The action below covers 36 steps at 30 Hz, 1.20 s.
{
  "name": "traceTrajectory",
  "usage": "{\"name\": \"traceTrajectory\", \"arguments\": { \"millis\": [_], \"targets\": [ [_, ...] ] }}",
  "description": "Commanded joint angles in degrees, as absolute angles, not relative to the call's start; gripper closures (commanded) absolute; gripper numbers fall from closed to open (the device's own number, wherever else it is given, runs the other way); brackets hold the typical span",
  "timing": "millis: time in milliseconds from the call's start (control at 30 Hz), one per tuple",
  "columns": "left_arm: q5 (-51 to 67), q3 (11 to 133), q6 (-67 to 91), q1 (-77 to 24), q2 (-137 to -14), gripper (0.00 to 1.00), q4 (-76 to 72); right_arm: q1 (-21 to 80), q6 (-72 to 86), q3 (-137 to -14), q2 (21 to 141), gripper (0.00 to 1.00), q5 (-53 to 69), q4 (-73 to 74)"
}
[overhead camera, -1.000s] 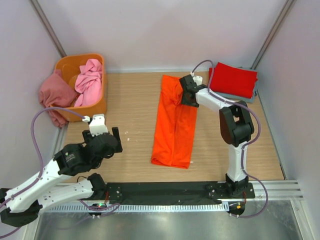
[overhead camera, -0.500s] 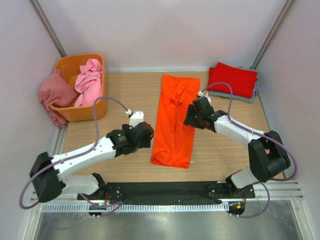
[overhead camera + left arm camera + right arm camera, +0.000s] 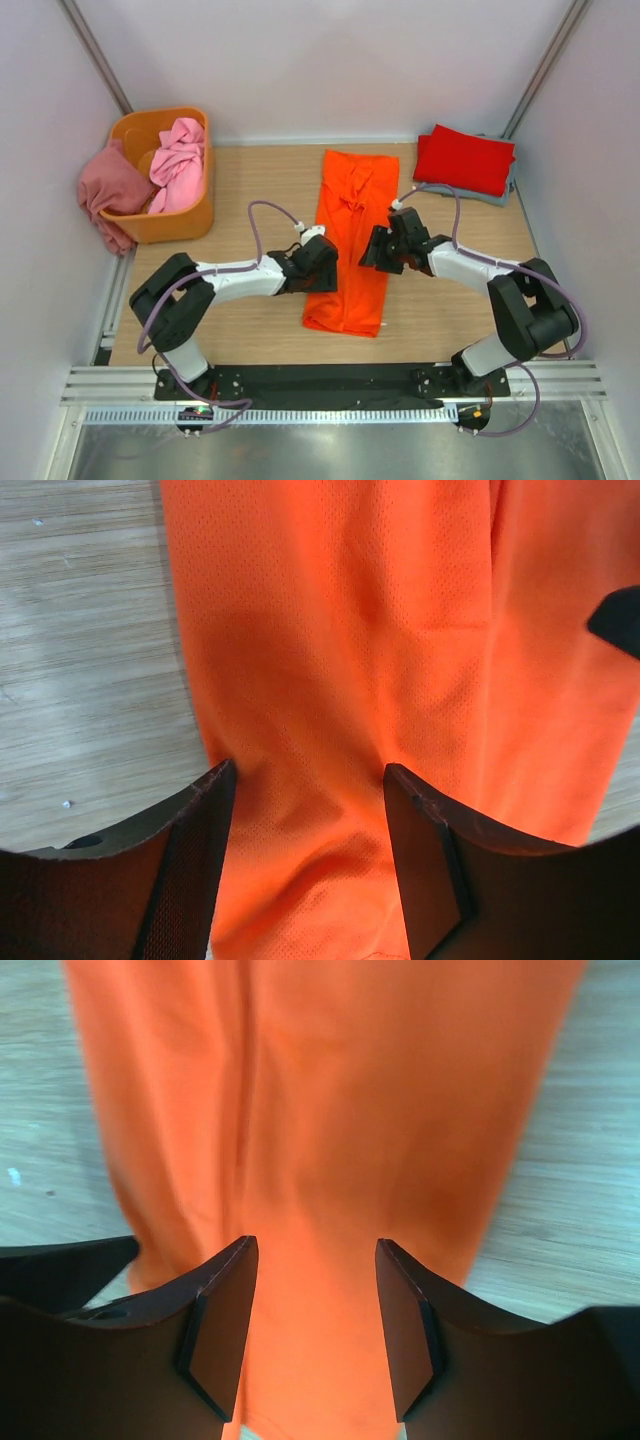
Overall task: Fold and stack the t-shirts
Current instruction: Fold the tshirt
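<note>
- Closed in since earlier: left claw (image 3: 305,775), now with right claw (image 3: 312,1245) flanking orange shirt (image 3: 350,215) on desk (image 3: 260,190).
- Both part open, gripping nothing.
- From above, spread too small to judge.

Top view: fingertips of my left gripper (image 3: 322,265) and right gripper (image 3: 372,252) hidden under their own wrists; can't read contact with the orange shirt (image 3: 350,215). Grey-blue shirt (image 3: 497,196) mostly buried under the red shirt (image 3: 465,160), only an edge showing. Both wrist views cut the orange shirt off at the frame edges. In the right wrist view its left hem is blurred.
</note>
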State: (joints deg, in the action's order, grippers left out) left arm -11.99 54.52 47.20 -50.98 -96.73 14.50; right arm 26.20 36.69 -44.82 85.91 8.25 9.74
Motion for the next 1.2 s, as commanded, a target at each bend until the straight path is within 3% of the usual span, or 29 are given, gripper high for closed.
{"name": "traceTrajectory", "arguments": {
  "millis": [0,433,700,1000,1167],
  "targets": [
    [-8.8,51.8,49.0,-50.8,-95.4,0.38,9.1,23.7,37.0,-41.9,87.2,0.44,9.8,6.9],
    [-21.2,42.3,48.3,-50.6,-87.5,0.38,21.3,18.4,34.7,-39.7,92.8,0.45,11.6,5.4],
    [-21.5,43.1,47.5,-50.6,-79.0,0.25,28.2,19.4,33.3,-41.7,91.5,0.44,17.4,7.7],
    [-12.0,40.3,52.5,-51.1,-71.5,0.25,23.5,23.1,30.6,-43.7,73.7,0.39,8.9,23.0],
    [-9.1,37.5,55.1,-51.1,-74.0,0.28,16.3,23.0,31.9,-40.2,64.3,0.38,8.8,27.4]
  ]
}}
